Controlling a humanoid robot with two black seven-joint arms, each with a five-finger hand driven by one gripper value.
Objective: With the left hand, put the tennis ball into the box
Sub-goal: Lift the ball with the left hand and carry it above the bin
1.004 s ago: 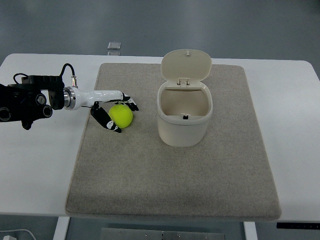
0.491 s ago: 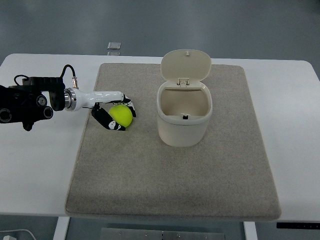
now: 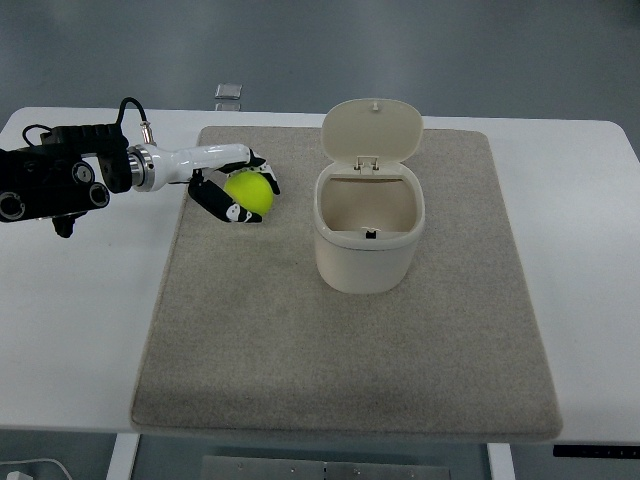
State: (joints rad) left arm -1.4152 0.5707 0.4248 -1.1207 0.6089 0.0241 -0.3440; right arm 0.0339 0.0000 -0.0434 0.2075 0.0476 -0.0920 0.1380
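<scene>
The yellow-green tennis ball (image 3: 250,194) sits inside my left hand (image 3: 239,192), whose black-and-white fingers curl around it from above and below. Hand and ball are raised over the upper-left part of the beige mat (image 3: 340,340). The left arm comes in from the left edge, with its dark forearm over the white table. To the right of the ball stands the cream box (image 3: 368,246), a small bin with its hinged lid (image 3: 372,133) tipped up and back, so the inside shows open. A gap of mat separates ball and box. My right arm is out of sight.
The mat lies on a white table (image 3: 585,260). A small grey object (image 3: 229,93) rests at the table's far edge, behind the mat.
The left hand closed its fingers around the ball, then rose and shifted toward the far side of the mat, carrying the ball with it. The box stayed put.
</scene>
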